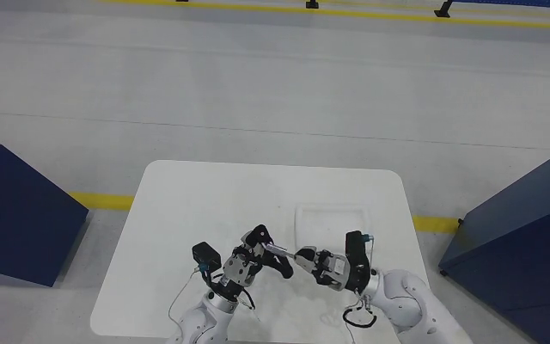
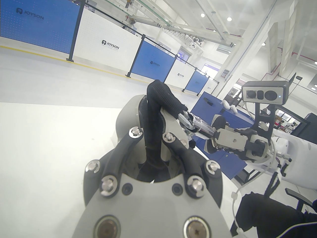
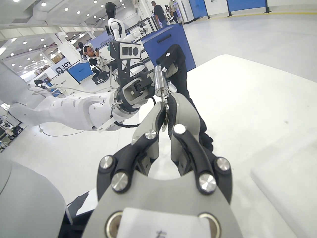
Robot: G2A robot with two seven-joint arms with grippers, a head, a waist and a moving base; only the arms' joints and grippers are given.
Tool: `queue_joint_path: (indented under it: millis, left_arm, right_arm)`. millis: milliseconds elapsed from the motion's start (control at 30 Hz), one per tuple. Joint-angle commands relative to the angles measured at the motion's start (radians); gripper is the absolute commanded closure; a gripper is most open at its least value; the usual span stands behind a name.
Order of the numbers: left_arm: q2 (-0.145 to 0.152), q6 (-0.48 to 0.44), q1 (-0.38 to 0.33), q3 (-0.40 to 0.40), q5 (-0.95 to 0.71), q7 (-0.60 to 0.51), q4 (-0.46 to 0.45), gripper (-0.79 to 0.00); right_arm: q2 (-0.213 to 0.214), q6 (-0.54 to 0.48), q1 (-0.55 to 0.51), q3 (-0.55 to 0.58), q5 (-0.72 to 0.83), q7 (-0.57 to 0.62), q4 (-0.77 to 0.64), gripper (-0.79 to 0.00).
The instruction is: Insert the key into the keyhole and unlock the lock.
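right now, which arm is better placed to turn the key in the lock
Right. The right gripper is shut on the key, whose blade sits at the keyhole of the lock. The left gripper is shut on the lock body, likely only steadying it.

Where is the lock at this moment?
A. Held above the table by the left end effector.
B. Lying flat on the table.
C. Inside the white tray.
A: the left end effector grips the lock above the table, while the right end effector holds the key at it.
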Motion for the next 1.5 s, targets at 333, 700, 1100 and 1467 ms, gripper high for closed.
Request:
queue_joint_path:
  millis: [333,700,1100,1467]
  left_arm:
    - [0.000,0.000,0.000,0.000,0.000,0.000,0.000,0.000]
    - [0.000,0.000,0.000,0.000,0.000,0.000,0.000,0.000]
    - [0.000,0.000,0.000,0.000,0.000,0.000,0.000,0.000]
    - [0.000,0.000,0.000,0.000,0.000,0.000,0.000,0.000]
  right_arm:
    - [0.015,0.037,0.090,-0.109,0.675,0.400,0.110,0.000]
    - [0.030,0.164,0.152,-0.139,1.087,0.724,0.165,0.000]
    - [0.025,0.218,0.138,-0.158,1.147,0.726,0.146,0.000]
    - [0.015,0.391,0.165,-0.169,1.410,0.876,0.195,0.000]
